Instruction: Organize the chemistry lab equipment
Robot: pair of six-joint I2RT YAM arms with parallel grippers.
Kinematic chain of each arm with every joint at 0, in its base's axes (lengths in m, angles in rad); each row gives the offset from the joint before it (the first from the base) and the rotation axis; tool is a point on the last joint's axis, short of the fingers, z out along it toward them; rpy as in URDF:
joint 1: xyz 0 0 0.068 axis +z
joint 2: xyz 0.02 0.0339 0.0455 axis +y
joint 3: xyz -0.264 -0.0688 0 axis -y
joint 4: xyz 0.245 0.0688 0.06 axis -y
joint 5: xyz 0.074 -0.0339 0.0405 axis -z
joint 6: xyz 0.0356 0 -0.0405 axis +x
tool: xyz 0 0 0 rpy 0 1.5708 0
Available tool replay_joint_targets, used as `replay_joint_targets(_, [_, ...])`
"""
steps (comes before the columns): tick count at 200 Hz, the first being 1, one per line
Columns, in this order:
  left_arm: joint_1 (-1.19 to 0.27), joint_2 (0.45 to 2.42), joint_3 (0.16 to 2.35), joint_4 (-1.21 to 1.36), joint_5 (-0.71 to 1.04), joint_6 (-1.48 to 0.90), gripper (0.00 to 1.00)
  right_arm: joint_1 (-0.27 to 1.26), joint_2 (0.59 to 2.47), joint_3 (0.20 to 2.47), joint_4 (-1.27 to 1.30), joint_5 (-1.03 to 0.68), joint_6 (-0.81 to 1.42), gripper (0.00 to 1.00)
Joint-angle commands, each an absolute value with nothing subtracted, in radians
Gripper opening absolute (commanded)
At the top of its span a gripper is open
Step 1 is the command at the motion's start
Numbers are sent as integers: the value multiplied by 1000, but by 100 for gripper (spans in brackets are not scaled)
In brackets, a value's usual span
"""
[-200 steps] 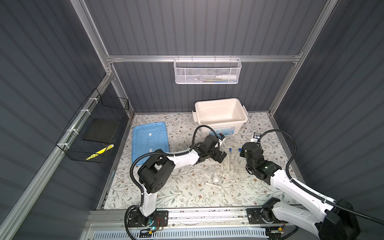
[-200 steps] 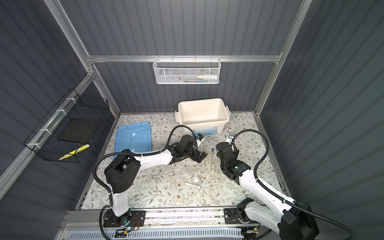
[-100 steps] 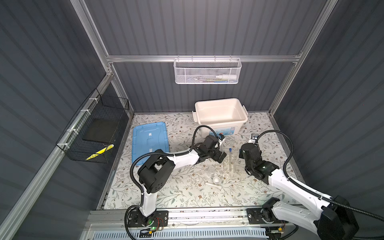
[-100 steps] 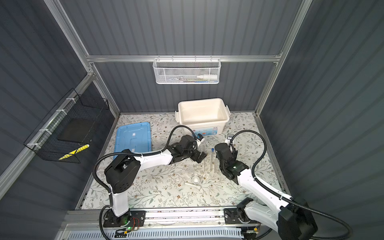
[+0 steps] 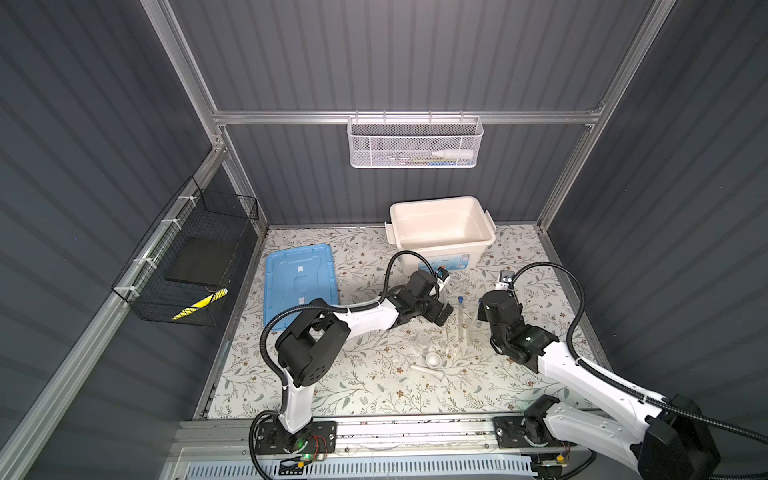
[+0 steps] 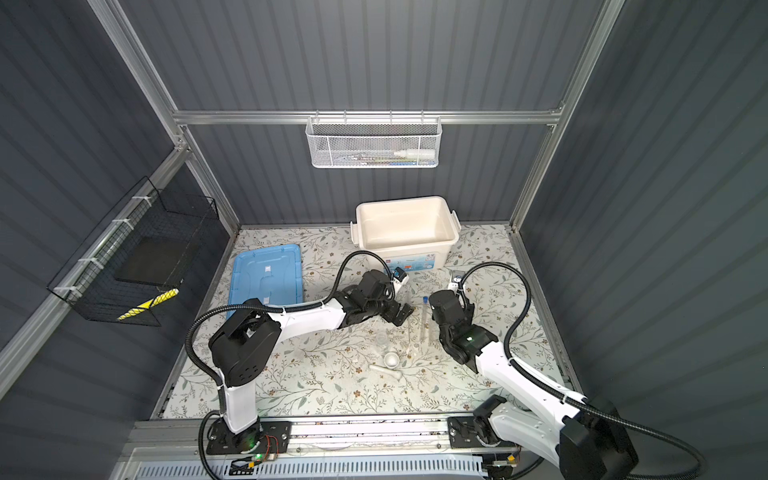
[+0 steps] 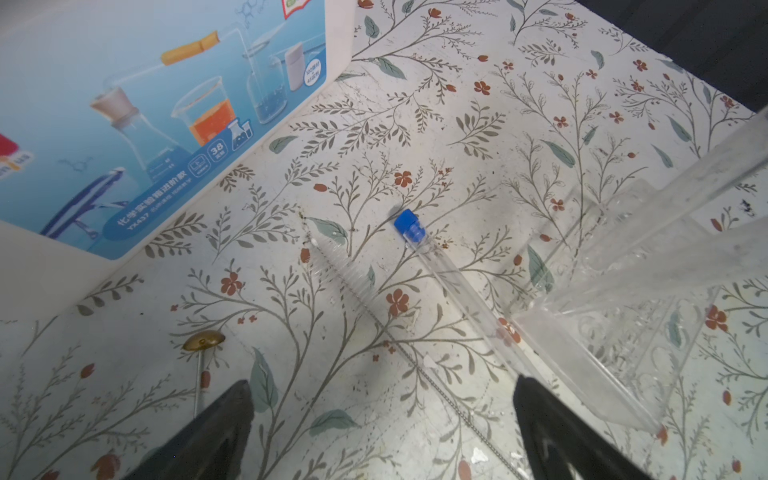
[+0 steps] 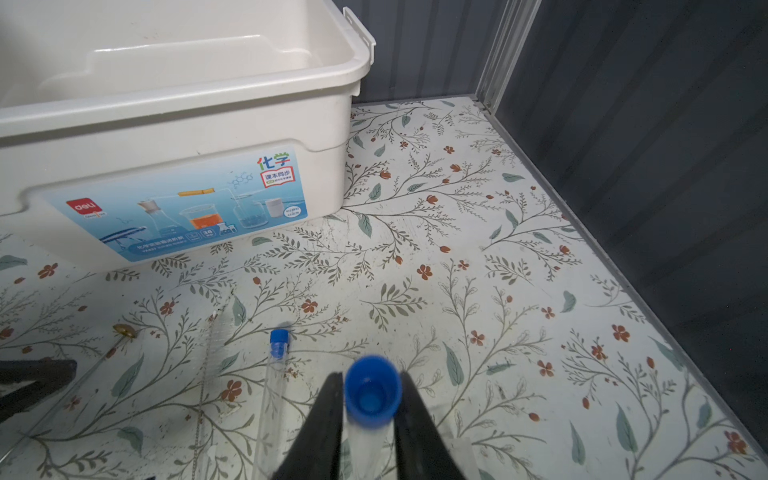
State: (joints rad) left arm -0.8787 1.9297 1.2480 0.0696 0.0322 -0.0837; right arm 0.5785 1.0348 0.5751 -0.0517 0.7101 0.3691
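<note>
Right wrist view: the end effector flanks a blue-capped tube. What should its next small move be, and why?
Probably ease the right end effector open to release. Its fingers flank the cap of the slim clear blue-capped test tube, and in the left wrist view that tube's lower end seems already inside the clear plastic tube rack, so it looks seated.

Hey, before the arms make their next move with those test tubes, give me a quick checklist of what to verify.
1. The left gripper open, empty: ok.
2. The right gripper shut on the upright test tube: ok.
3. That tube lined up with a tube rack hole: cannot tell.
4. The second test tube lying free on the table: ok.
5. The white tub open, blue lid off: ok.
</note>
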Motion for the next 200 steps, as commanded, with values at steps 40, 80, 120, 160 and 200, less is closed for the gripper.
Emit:
replay_joint_targets(40, [-888,1899,1227,86,28,-101,100,593,993,556,-60,722,368,28])
replay_joint_targets(80, [-887,1901,1232,89,30,-106,100,594,979,557,-75,700,376,29])
replay_joint_targets(120, [-889,1898,1231,84,28,-107,100,594,965,558,-99,678,386,30])
replay_joint_targets(160, [-896,1901,1233,83,26,-112,99,595,934,552,-126,659,405,28])
replay_joint_targets(200, [-898,1901,1241,77,26,-112,99,592,896,568,-150,658,420,32])
